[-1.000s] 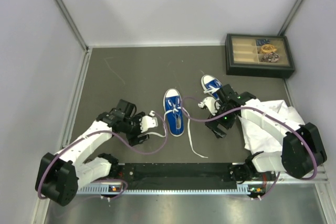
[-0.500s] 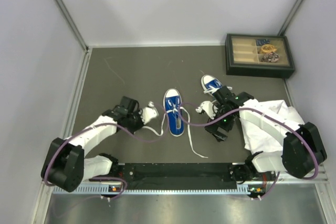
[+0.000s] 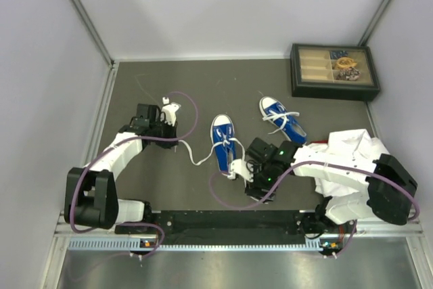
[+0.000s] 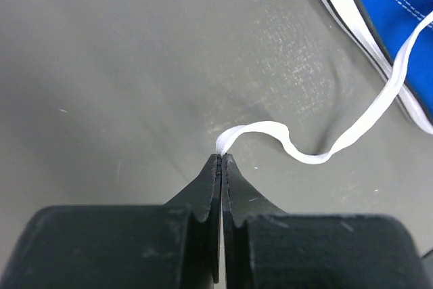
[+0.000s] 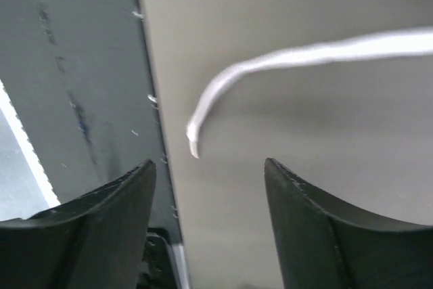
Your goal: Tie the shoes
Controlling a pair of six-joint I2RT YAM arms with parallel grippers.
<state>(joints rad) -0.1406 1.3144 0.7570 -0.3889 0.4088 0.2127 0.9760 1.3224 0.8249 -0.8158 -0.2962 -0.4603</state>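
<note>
Two blue shoes with white toe caps lie mid-table: one in the centre, the other to its right. My left gripper is out to the left of the centre shoe, shut on the end of its white lace. From the tips that lace runs slack to the shoe. My right gripper sits at the centre shoe's heel. It is open over the table, and the free end of the same lace lies just ahead, untouched.
A white cloth lies under the right arm at the right side. A dark compartment box with small items stands at the back right. The table's front rail runs just beside the right gripper.
My left gripper has shut on the lace end and carried it back. My right arm has swung from the right shoe to the centre shoe's heel, its jaws narrowing.
</note>
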